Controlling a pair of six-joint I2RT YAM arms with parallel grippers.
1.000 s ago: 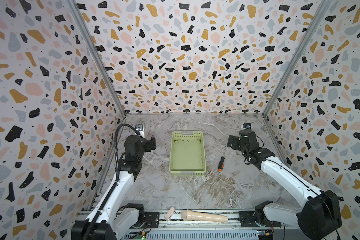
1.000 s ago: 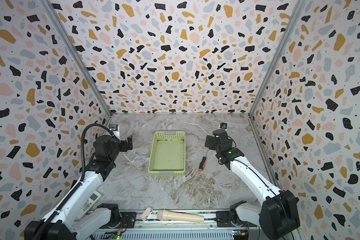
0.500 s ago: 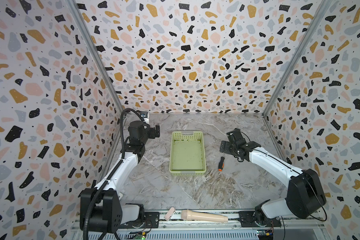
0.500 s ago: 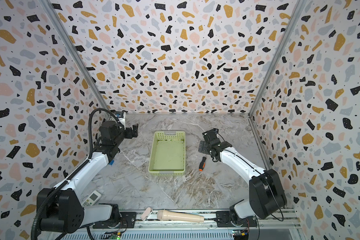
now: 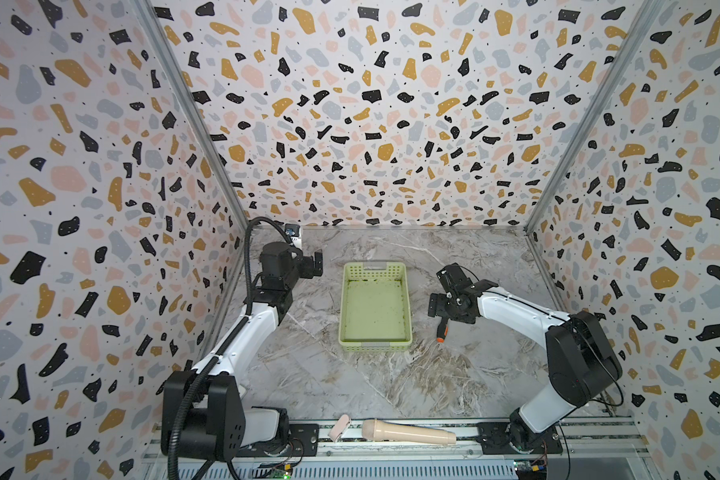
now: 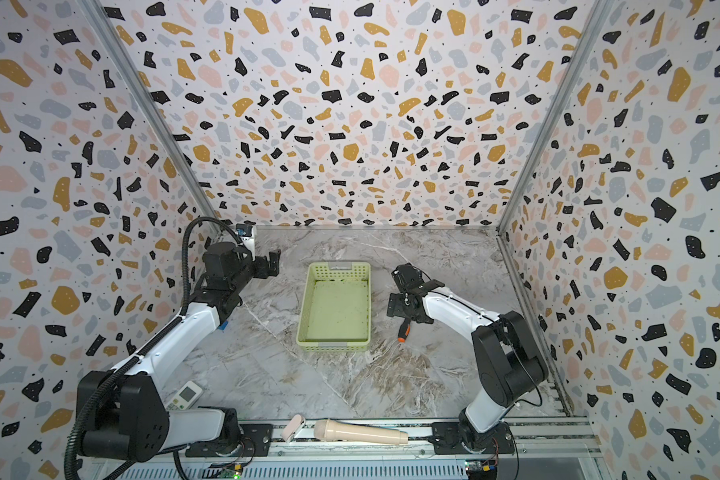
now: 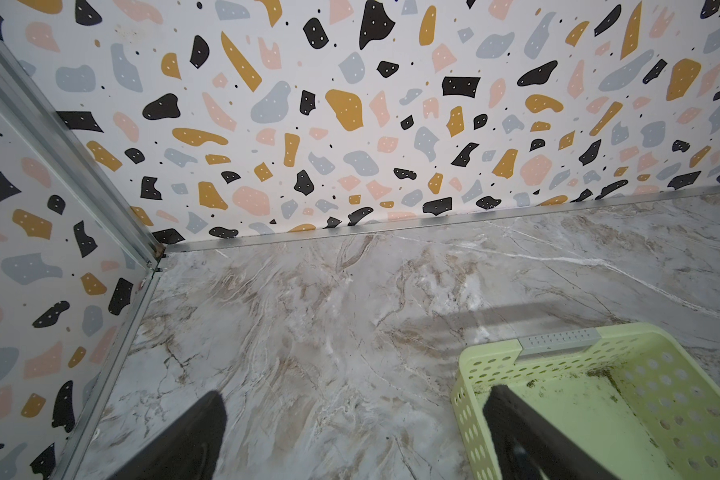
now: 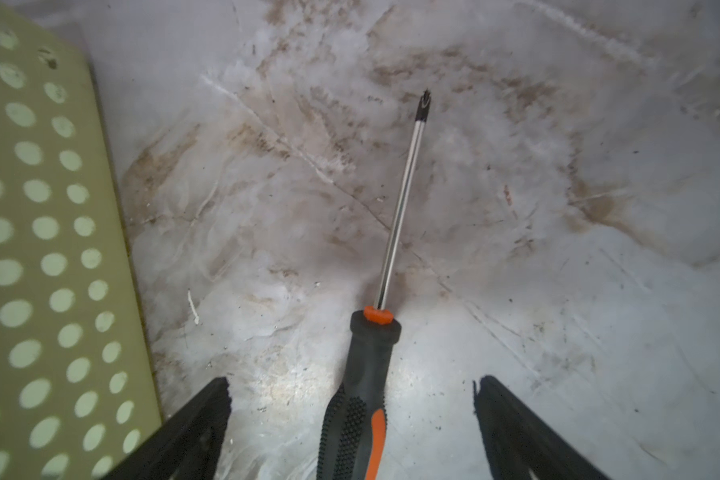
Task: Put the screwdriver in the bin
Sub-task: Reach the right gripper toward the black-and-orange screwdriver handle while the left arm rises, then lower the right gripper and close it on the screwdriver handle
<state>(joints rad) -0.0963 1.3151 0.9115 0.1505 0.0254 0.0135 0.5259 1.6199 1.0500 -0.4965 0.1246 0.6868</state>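
Dropping onto the screwdriver, your right gripper is still above it, jaws wide and empty: finish lowering, close, then lift to the bin. Left gripper idles, unclenched.

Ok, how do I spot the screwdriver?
Find the pale green bin in the middle of the marble table. Just to its right, lying flat under the right hand, is the screwdriver. It is thin, with a shiny shaft and a black handle with orange bits, unlike the fat beige microphone shape at the front edge.
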